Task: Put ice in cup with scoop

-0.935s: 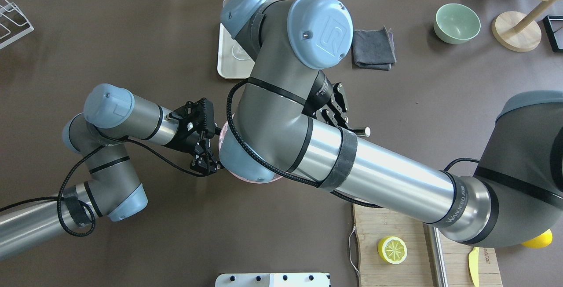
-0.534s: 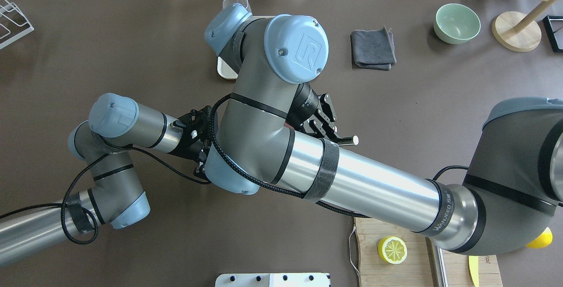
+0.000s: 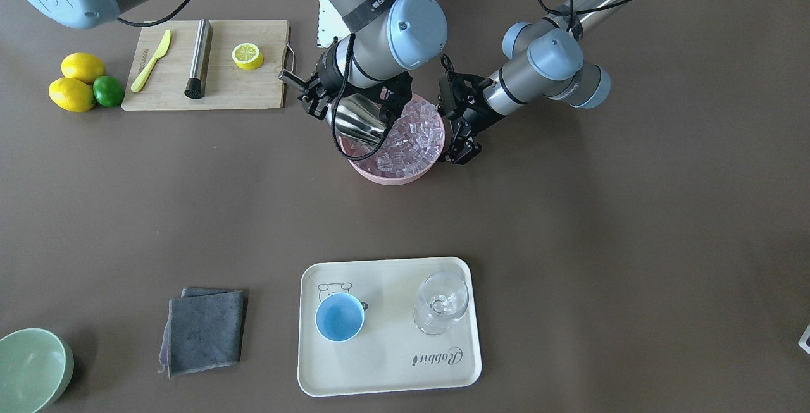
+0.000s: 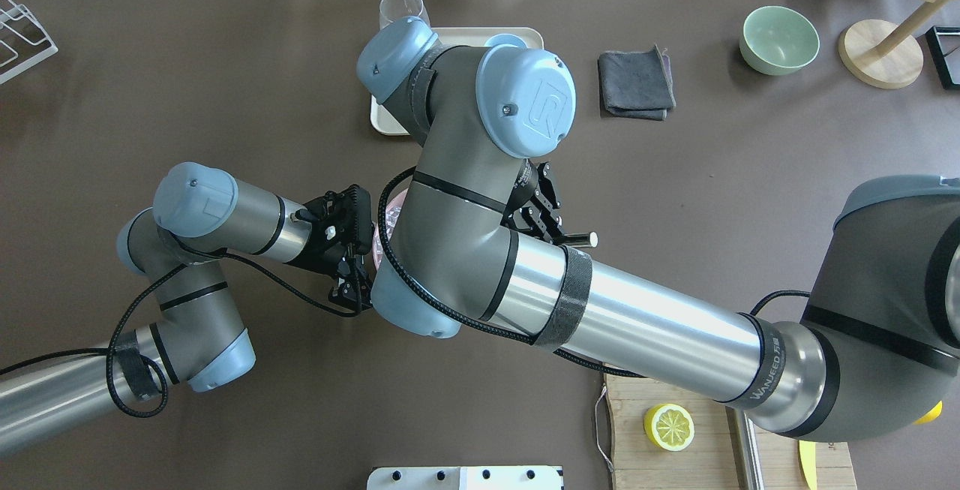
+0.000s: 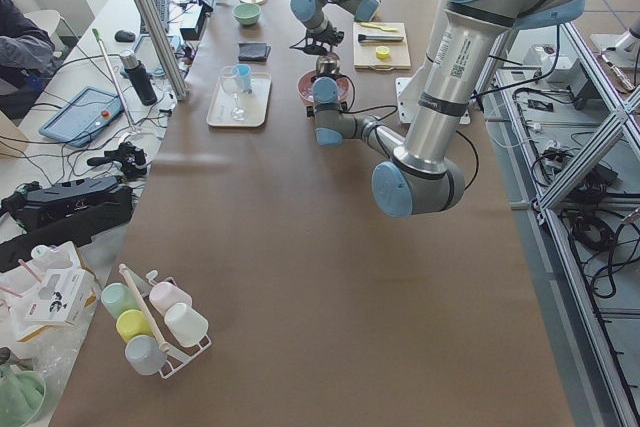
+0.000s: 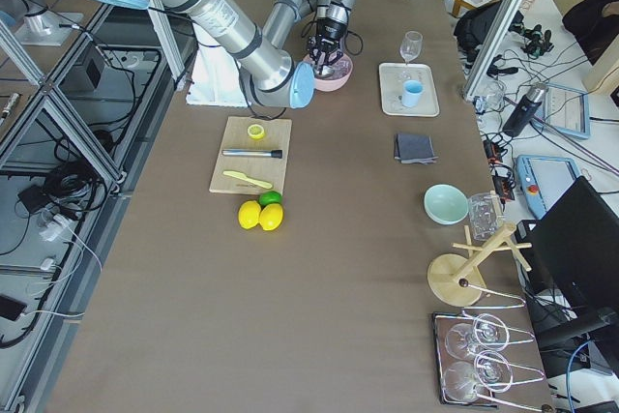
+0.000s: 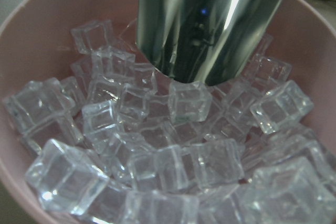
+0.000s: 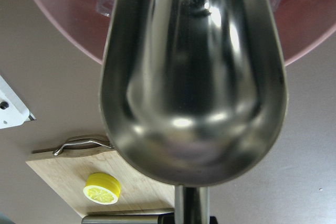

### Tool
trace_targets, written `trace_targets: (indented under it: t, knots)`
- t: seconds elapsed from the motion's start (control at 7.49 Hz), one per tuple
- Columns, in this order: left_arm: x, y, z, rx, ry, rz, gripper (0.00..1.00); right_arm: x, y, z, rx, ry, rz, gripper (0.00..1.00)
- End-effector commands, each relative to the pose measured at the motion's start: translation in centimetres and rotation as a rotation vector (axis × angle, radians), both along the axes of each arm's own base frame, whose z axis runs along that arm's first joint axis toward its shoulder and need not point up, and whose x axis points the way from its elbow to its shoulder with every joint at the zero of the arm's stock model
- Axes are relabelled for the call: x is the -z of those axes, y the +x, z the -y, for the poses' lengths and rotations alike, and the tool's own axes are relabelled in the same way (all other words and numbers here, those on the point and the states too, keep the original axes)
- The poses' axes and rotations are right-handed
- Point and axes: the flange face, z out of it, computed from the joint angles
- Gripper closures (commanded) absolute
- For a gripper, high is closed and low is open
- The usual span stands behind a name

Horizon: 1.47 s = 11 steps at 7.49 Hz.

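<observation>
Upper centre in the front view, the right claw (image 3: 309, 90) is clamped on the stiff scoop (image 3: 356, 119) by its slick tubular handle, trough down in loose, slippery ice (image 3: 411, 138) filling the pink bowl (image 3: 389, 178), with the left claw (image 3: 461, 127) spread apart alongside.

Robotics lab, not a real kitchen: long brown-covered table (image 5: 290, 287) w/ grey metal frame struts (image 5: 150, 22) alongside, black cable tangles (image 6: 60, 181) on tiled floor, blue-edged teach-pendant tablet (image 5: 80, 115), black monitor (image 6: 580, 234), big grey-and-blue industrial arms (image 4: 637, 317).
</observation>
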Motion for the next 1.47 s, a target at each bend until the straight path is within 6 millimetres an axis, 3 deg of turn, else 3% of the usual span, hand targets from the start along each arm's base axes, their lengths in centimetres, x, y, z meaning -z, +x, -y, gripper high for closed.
trace_targets:
  t: [0.0,0.4,0.93,1.34]
  knots:
    - [0.1,-0.4,0.0,0.002,0.022,-0.022,0.02,-1.1,-0.5,0.3,-0.003,0.021,0.029,1.0]
    - [-0.1,-1.9,-0.1,0.014,0.065,-0.095,0.02,-1.8,-1.3,0.7,-0.013,0.054,0.105,1.0]
    - [-2.8,-3.8,-0.8,0.02,0.094,-0.146,0.02,-2.7,1.7,-1.1,-0.137,0.101,0.222,1.0]
    - [-5.4,-4.7,0.2,0.044,0.13,-0.206,0.02,-3.3,1.6,-1.0,-0.216,0.12,0.293,1.0]
